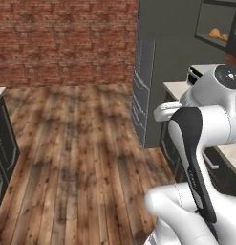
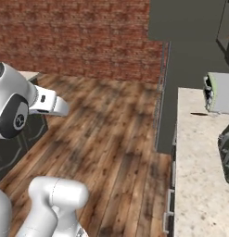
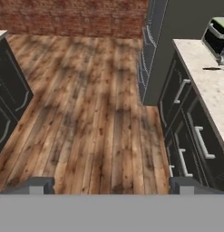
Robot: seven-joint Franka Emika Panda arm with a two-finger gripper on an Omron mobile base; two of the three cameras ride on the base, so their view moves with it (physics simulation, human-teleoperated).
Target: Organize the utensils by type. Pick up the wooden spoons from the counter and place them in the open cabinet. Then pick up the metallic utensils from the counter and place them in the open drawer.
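My gripper [image 3: 112, 186] is open, its two dark fingertips [image 3: 41, 185] wide apart with nothing between them. It hangs over the wooden floor and looks along the room. The beige speckled counter [image 3: 205, 77] runs along the right over dark cabinet fronts. A thin dark utensil [image 3: 212, 69] lies on the counter [image 2: 194, 176] near its far end; this utensil [image 2: 198, 114] is too small to tell its type. The open upper cabinet [image 1: 205, 21] is at the top right of the left base view, with a small orange-brown lumpy item [image 1: 215, 33] lying on its shelf.
A tall dark grey unit [image 1: 153, 72] stands at the counter's far end against the brick wall [image 1: 67, 43]. A pale toaster-like appliance [image 2: 220, 92] sits on the counter. Another dark cabinet block [image 3: 9, 95] stands to the left. Wooden floor [image 3: 95, 104] lies between them.
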